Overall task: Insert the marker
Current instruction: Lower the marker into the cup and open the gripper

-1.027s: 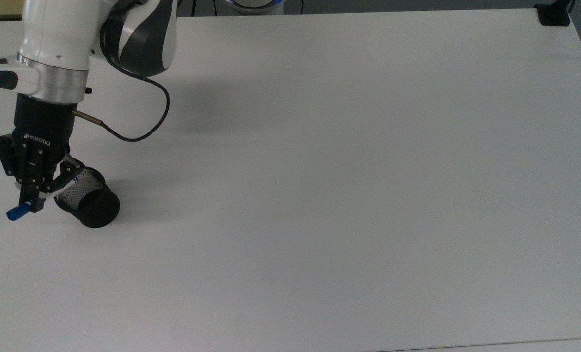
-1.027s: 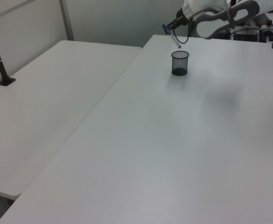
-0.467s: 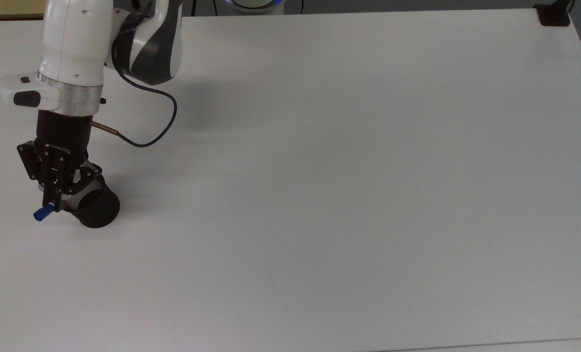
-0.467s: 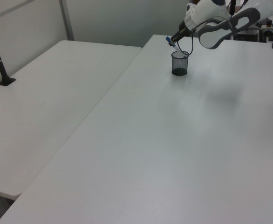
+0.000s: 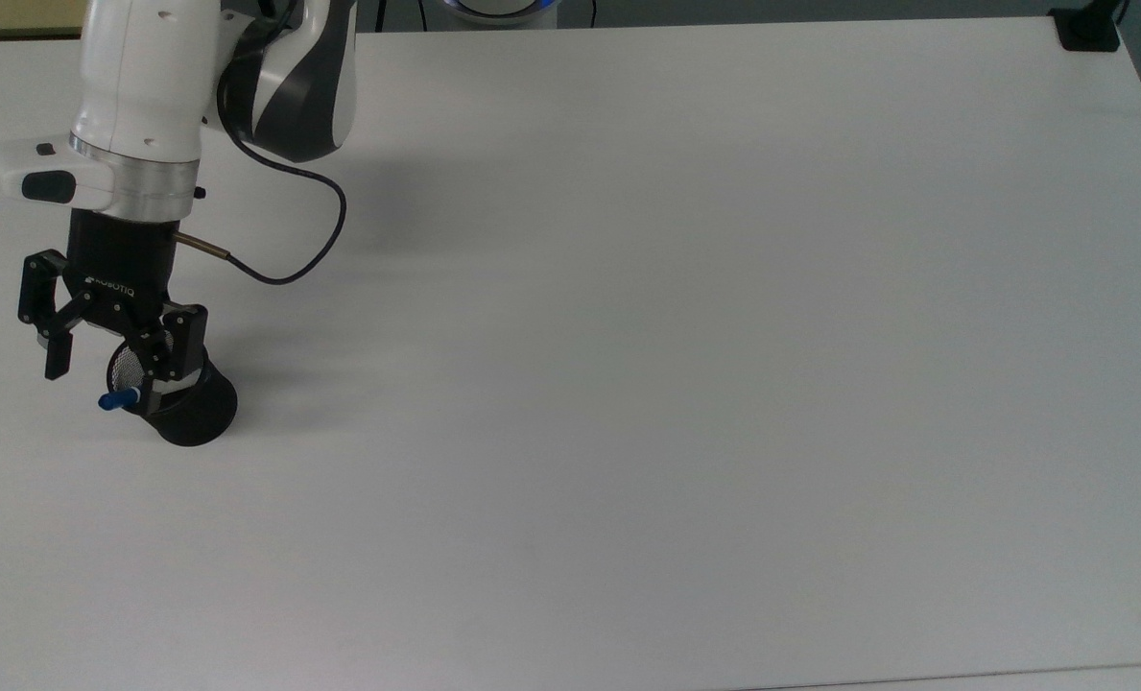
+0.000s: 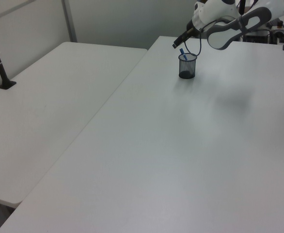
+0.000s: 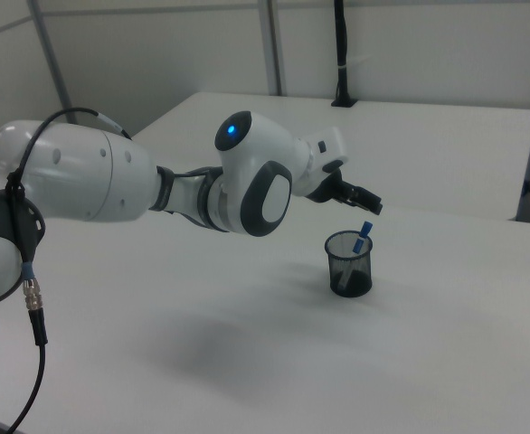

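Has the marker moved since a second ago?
Yes. In the top view its blue cap was off the cup's left side; now the marker leans inside the cup, released by the open gripper.

- One marker (image 5: 119, 399), its blue end poking from the cup at the top view's lower left.
- One black mesh cup (image 5: 186, 408) there.
- One gripper (image 5: 105, 369) of mine, two fingers spread apart, above the cup.
- Two white tables (image 6: 190, 145) side by side in the left view.
- One black cable (image 5: 282, 278) looping off my wrist.
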You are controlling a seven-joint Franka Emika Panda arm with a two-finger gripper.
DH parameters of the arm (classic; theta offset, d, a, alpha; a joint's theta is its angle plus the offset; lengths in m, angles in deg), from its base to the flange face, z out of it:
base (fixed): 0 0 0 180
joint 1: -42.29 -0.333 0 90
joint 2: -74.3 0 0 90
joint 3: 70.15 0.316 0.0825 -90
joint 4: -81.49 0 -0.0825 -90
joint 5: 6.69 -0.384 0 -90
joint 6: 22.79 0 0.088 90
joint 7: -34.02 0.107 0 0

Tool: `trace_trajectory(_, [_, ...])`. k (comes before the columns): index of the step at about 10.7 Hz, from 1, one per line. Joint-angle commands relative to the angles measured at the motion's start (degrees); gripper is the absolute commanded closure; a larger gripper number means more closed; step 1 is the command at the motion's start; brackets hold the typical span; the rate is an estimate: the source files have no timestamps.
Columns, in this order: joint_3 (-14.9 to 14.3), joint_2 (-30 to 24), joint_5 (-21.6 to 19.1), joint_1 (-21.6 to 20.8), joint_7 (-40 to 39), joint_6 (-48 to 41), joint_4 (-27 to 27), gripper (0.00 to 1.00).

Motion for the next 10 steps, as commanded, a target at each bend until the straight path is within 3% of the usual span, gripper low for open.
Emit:
trace_trajectory(1, [1.8, -3.1, 0.4, -4.1, 1.0, -11.9, -1.9, 0.00])
trace_trajectory(3, [4.9, -4.6, -0.7, -7.9, 1.1, -25.7, -6.6, 0.00])
trace_trajectory(5, [7.1, -8.4, -1.3, -11.4, 1.1, -36.4, -7.0, 0.00])
trace_trajectory(10, [6.8, -20.9, -4.2, -17.7, 0.2, -67.6, -5.4, 0.00])
